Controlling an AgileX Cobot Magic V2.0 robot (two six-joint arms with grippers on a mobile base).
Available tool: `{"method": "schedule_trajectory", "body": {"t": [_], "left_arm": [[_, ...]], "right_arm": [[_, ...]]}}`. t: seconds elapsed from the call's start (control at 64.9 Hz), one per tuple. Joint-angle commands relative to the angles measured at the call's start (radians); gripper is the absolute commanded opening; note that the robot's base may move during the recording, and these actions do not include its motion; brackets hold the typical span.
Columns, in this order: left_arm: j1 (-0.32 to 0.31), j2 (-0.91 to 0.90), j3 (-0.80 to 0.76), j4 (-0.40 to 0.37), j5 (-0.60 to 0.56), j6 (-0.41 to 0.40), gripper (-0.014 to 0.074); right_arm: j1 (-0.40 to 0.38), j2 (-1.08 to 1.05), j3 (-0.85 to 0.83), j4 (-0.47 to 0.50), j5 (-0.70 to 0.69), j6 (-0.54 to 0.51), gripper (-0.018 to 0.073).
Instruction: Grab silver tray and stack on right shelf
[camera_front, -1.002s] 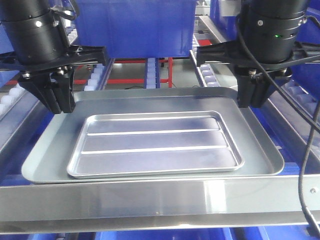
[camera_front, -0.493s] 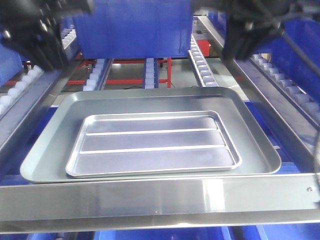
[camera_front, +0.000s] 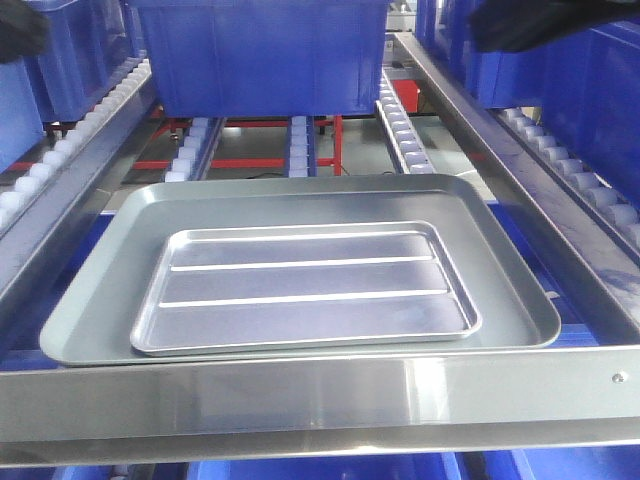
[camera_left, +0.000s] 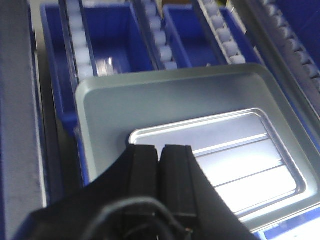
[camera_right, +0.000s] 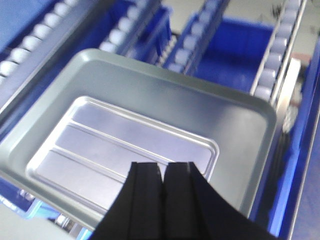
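The silver tray (camera_front: 305, 287), shiny with two long ridges, lies flat on the right shelf, behind its steel front bar (camera_front: 320, 395). In the left wrist view my left gripper (camera_left: 160, 148) is shut and empty, high above the silver tray's (camera_left: 235, 150) near-left corner. My right gripper (camera_right: 162, 166) is also shut and empty, hovering above the silver tray (camera_right: 110, 142). In the front view only dark blurs of the arms show at the top left (camera_front: 18, 35) and top right (camera_front: 540, 22).
Rails of white rollers (camera_front: 400, 125) run back under the tray. A large blue bin (camera_front: 260, 55) stands on the rollers behind the silver tray. More blue bins (camera_front: 600, 90) sit to the right and below the rack (camera_left: 107, 37).
Both arms have lifted up and away from the sides of the silver tray, almost leaving the front view. The tray has not moved.
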Motion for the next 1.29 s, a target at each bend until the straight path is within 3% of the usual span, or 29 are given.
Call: {"method": "schedule_trajectory", "body": {"t": [0.0,0.123,0.293,0.447,0.94,1.017,1.125,1.171,1.279], "left_arm": [[-0.008,-0.113,0.062,0.062,-0.162,0.003,-0.0082],[-0.008,-0.274,0.173,0.089,-0.199,0.003,-0.0082],[-0.008,-0.43,0.224,0.089,-0.199,0.003,-0.0082],[-0.008,-0.444,0.224,0.089,-0.247,0.003,-0.0082],[-0.008,-0.444,0.224,0.089,-0.248,0.003,-0.0082],[-0.008,-0.444,0.224,0.089,-0.249,0.003,-0.0082],[-0.008,-0.444,0.224,0.089,-0.249,0.003,-0.0082],[-0.008,-0.444,0.224,0.089,-0.249,0.003,-0.0082],[-0.008,-0.444,0.224,0.089,-0.249,0.003,-0.0082]], "right_arm": [[0.001,-0.105,0.062,-0.073,-0.181,-0.013,0.005],[0.001,-0.231,0.193,-0.14,-0.301,-0.013,0.005],[0.0,-0.345,0.253,-0.146,-0.383,-0.013,0.005],[0.0,-0.352,0.253,-0.146,-0.435,-0.013,0.005],[0.0,-0.364,0.28,-0.141,-0.432,-0.012,0.005],[-0.037,-0.412,0.333,-0.07,-0.396,-0.016,0.005],[-0.193,-0.576,0.449,0.043,-0.435,-0.03,0.005],[-0.257,-0.641,0.487,0.106,-0.438,-0.094,0.005],[-0.383,-0.793,0.578,0.324,-0.441,-0.393,0.005]]}}
